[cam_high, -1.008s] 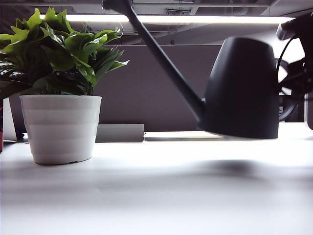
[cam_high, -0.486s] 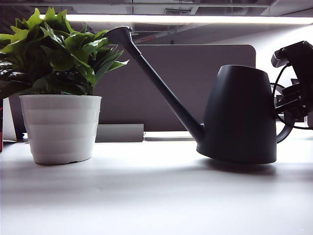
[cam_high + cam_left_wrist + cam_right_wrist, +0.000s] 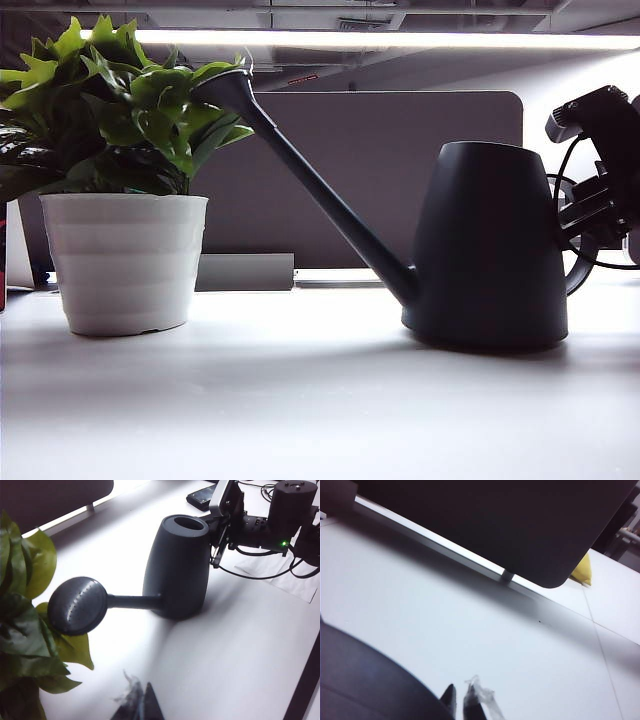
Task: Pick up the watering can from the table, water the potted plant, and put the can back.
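So on the left side of the exterior view the potted plant (image 3: 122, 190) is sitting on the table (image 3: 320, 400), white ribbed pot packed with broad green leaves; whatever soil is in there isn't showing. Moving right, the watering can (image 3: 488, 245) is standing upright on the table well apart from the pot, its long spout slanting up and left so the flared tip is overlapping the outer leaves in that view. From the left wrist view the can's top opening is looking dark, and you can't tell if there's water inside. At the far right the right gripper (image 3: 585, 215) is sitting right behind the can at its loop handle, fingers pinched together on the handle. The left gripper (image 3: 140, 702) is hanging near the plant, only its dark tips poking into its wrist view, seemingly close together with nothing between them. A dark partition panel (image 3: 400, 170) is standing behind everything.
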Controlling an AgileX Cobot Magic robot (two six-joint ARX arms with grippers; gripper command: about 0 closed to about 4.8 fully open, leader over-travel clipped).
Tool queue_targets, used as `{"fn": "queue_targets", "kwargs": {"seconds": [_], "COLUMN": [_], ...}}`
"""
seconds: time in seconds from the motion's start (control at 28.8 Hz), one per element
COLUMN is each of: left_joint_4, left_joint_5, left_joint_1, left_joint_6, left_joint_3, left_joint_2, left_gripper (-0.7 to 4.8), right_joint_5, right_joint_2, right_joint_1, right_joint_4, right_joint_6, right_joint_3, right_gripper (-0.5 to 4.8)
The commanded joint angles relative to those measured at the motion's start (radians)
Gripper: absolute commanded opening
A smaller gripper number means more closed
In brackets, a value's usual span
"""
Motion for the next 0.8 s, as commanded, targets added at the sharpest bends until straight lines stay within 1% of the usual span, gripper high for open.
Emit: {"fn": "queue_targets", "kwargs": {"seconds": [0.03, 0.17, 0.21, 0.24, 0.31, 0.38, 0.42, 0.52, 0.56, 0.66, 0.76, 0.8], "left_joint_4": [0.004, -0.002, -0.003, -0.004, -0.004, -0.009, -0.011, -0.014, -0.014, -0.015, -0.016, -0.016], "left_joint_5": [0.001, 0.001, 0.000, 0.001, 0.002, 0.007, 0.008, 0.008, 0.008, 0.008, 0.008, 0.008], "left_joint_1": [-0.002, -0.002, -0.002, -0.002, -0.002, -0.002, -0.002, -0.002, -0.002, -0.002, -0.002, -0.002], "left_joint_6": [0.003, 0.003, 0.003, 0.003, 0.002, 0.000, 0.000, -0.001, -0.001, -0.001, -0.007, -0.021], "left_joint_3": [-0.001, -0.001, -0.001, -0.001, -0.001, -0.001, -0.001, -0.001, -0.001, -0.001, -0.001, -0.001], "left_joint_2": [-0.001, -0.001, -0.001, -0.001, -0.001, -0.001, -0.001, -0.001, -0.001, -0.001, -0.002, -0.003], "left_gripper": [-0.05, -0.05, -0.05, -0.05, -0.05, -0.05, -0.05, -0.05, -0.05, -0.05, -0.05, -0.05], "right_joint_5": [-0.001, -0.001, -0.001, -0.001, -0.001, -0.001, 0.000, -0.001, 0.000, 0.001, 0.012, 0.019], "right_joint_2": [-0.010, -0.010, -0.010, -0.010, -0.010, -0.010, -0.010, -0.011, -0.013, -0.039, -0.113, -0.158], "right_joint_1": [0.001, 0.001, 0.001, 0.001, 0.001, 0.001, 0.001, 0.001, 0.001, 0.002, 0.002, 0.002], "right_joint_4": [-0.003, -0.006, -0.006, -0.006, -0.006, -0.006, -0.007, -0.008, -0.013, -0.061, -0.162, -0.208], "right_joint_6": [0.014, 0.015, 0.016, 0.018, 0.023, 0.025, 0.025, 0.025, 0.026, 0.026, 0.025, 0.026], "right_joint_3": [0.007, 0.007, 0.007, 0.007, 0.007, 0.007, 0.007, 0.007, 0.006, 0.001, -0.021, -0.034], "right_gripper": [-0.05, -0.04, 0.00, 0.16, 0.63, 1.39, 1.87, 2.71, 2.79, 2.78, 2.72, 2.68]}}
